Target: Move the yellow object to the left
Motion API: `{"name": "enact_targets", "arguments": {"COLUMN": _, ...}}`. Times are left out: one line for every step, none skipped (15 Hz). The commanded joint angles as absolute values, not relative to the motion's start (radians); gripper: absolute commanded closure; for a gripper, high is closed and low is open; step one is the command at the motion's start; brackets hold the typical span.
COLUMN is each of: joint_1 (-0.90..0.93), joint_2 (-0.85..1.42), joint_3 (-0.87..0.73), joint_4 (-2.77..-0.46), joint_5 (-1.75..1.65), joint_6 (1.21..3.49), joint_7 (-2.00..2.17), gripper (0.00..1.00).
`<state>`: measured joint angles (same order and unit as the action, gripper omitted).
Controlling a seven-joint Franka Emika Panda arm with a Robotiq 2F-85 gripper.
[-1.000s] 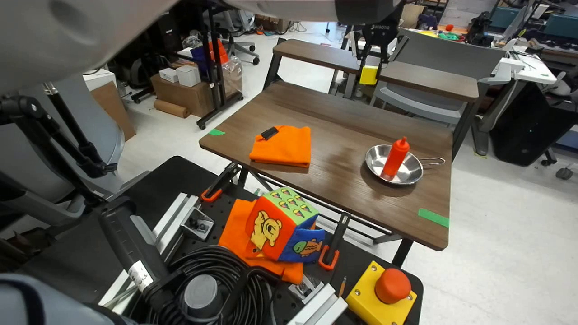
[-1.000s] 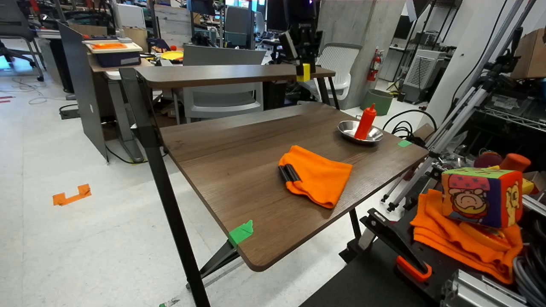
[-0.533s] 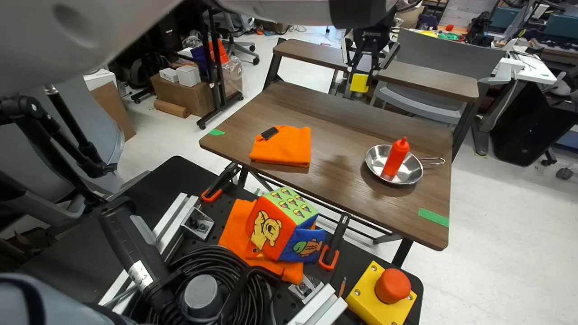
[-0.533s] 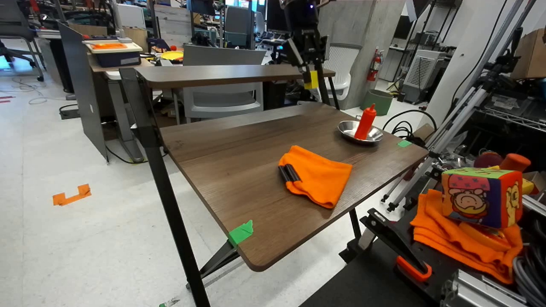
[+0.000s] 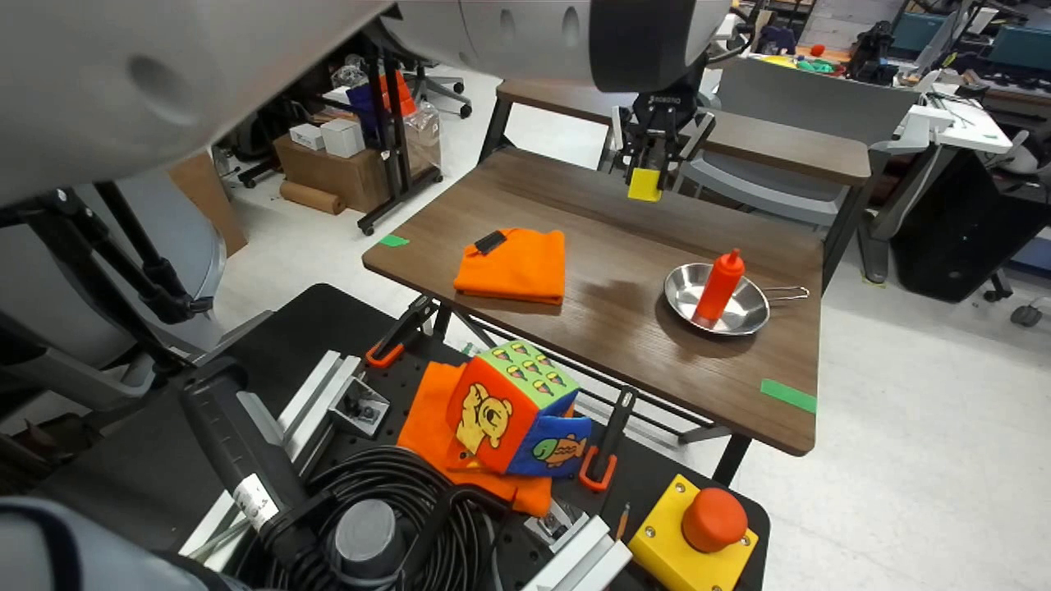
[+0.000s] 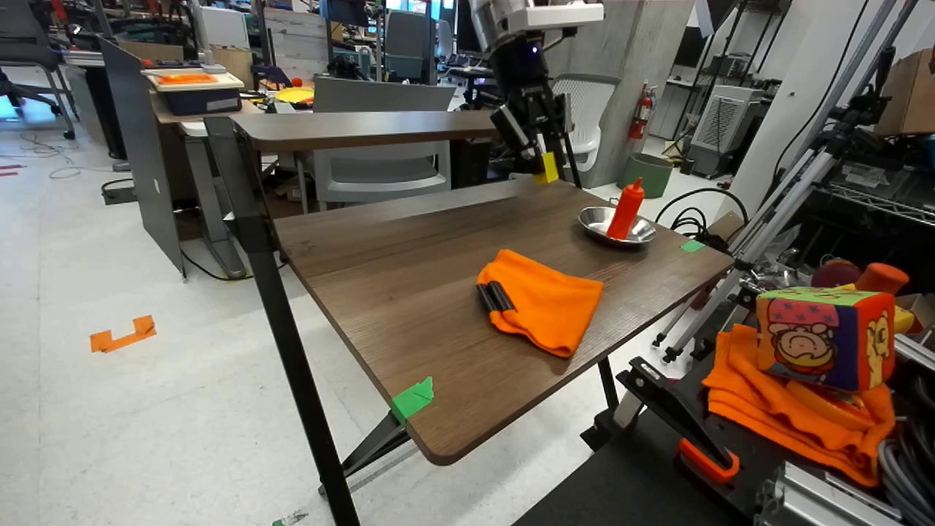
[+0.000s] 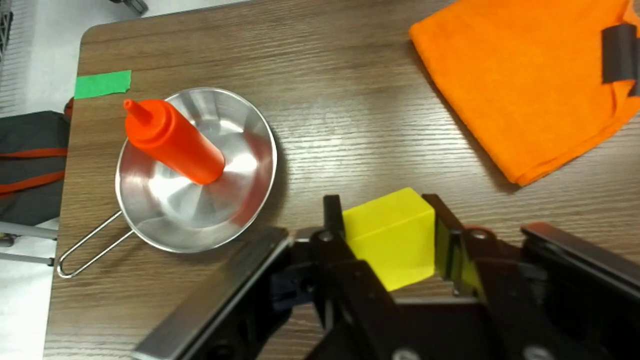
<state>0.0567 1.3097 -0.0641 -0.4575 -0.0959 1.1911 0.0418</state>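
Observation:
A small yellow block (image 7: 395,242) sits between the two fingers of my gripper (image 7: 387,217) in the wrist view, tilted relative to the fingers. The gripper is shut on it. In both exterior views the yellow block (image 5: 644,185) (image 6: 546,169) hangs at the tips of my gripper (image 5: 649,164) (image 6: 539,152), near the back edge of the brown table (image 5: 608,230). It appears held above the tabletop; the exact height is hard to tell.
A metal pan (image 7: 197,215) with a red squeeze bottle (image 7: 175,142) standing in it is beside the gripper. A folded orange cloth (image 7: 520,85) with black clips (image 7: 619,54) lies on the table. A raised shelf (image 5: 780,144) runs along the back. Green tape (image 5: 788,396) marks table corners.
My gripper has come down with the yellow block held in it, from about the raised shelf's height towards the tabletop's back edge. The pan, bottle and cloth have not moved.

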Motion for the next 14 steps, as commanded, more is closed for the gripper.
{"name": "enact_targets", "arguments": {"joint_1": 0.077, "joint_2": 1.360, "joint_3": -0.071, "joint_4": -0.416, "joint_5": -0.117, "joint_6": 1.200, "joint_7": 0.030, "gripper": 0.83}}
{"name": "enact_targets", "arguments": {"joint_1": 0.079, "joint_2": 1.369, "joint_3": -0.069, "joint_4": -0.418, "joint_5": -0.115, "joint_6": 1.216, "joint_7": 0.033, "gripper": 0.83}}
{"name": "enact_targets", "arguments": {"joint_1": 0.083, "joint_2": 1.376, "joint_3": -0.068, "joint_4": -0.424, "joint_5": -0.113, "joint_6": 1.241, "joint_7": 0.040, "gripper": 0.83}}
{"name": "enact_targets", "arguments": {"joint_1": 0.088, "joint_2": 1.387, "joint_3": -0.069, "joint_4": -0.425, "joint_5": -0.113, "joint_6": 1.260, "joint_7": 0.046, "gripper": 0.83}}
{"name": "enact_targets", "arguments": {"joint_1": 0.092, "joint_2": 1.398, "joint_3": -0.067, "joint_4": -0.424, "joint_5": -0.110, "joint_6": 1.287, "joint_7": 0.056, "gripper": 0.83}}
{"name": "enact_targets", "arguments": {"joint_1": 0.096, "joint_2": 1.409, "joint_3": -0.068, "joint_4": -0.424, "joint_5": -0.109, "joint_6": 1.309, "joint_7": 0.064, "gripper": 0.83}}
{"name": "enact_targets", "arguments": {"joint_1": 0.101, "joint_2": 1.420, "joint_3": -0.068, "joint_4": -0.425, "joint_5": -0.108, "joint_6": 1.330, "joint_7": 0.073, "gripper": 0.83}}
{"name": "enact_targets", "arguments": {"joint_1": 0.104, "joint_2": 1.433, "joint_3": -0.067, "joint_4": -0.422, "joint_5": -0.106, "joint_6": 1.357, "joint_7": 0.082, "gripper": 0.83}}
{"name": "enact_targets", "arguments": {"joint_1": 0.107, "joint_2": 1.445, "joint_3": -0.064, "joint_4": -0.419, "joint_5": -0.102, "joint_6": 1.389, "joint_7": 0.092, "gripper": 0.83}}
{"name": "enact_targets", "arguments": {"joint_1": 0.111, "joint_2": 1.455, "joint_3": -0.063, "joint_4": -0.422, "joint_5": -0.100, "joint_6": 1.417, "joint_7": 0.101, "gripper": 0.83}}
{"name": "enact_targets", "arguments": {"joint_1": 0.115, "joint_2": 1.466, "joint_3": -0.061, "joint_4": -0.422, "joint_5": -0.097, "joint_6": 1.444, "joint_7": 0.109, "gripper": 0.83}}
{"name": "enact_targets", "arguments": {"joint_1": 0.119, "joint_2": 1.451, "joint_3": -0.059, "joint_4": -0.451, "joint_5": -0.096, "joint_6": 1.472, "joint_7": 0.115, "gripper": 0.83}}
{"name": "enact_targets", "arguments": {"joint_1": 0.122, "joint_2": 1.449, "joint_3": -0.056, "joint_4": -0.451, "joint_5": -0.091, "joint_6": 1.487, "joint_7": 0.119, "gripper": 0.83}}
{"name": "enact_targets", "arguments": {"joint_1": 0.125, "joint_2": 1.447, "joint_3": -0.054, "joint_4": -0.451, "joint_5": -0.089, "joint_6": 1.502, "joint_7": 0.123, "gripper": 0.83}}
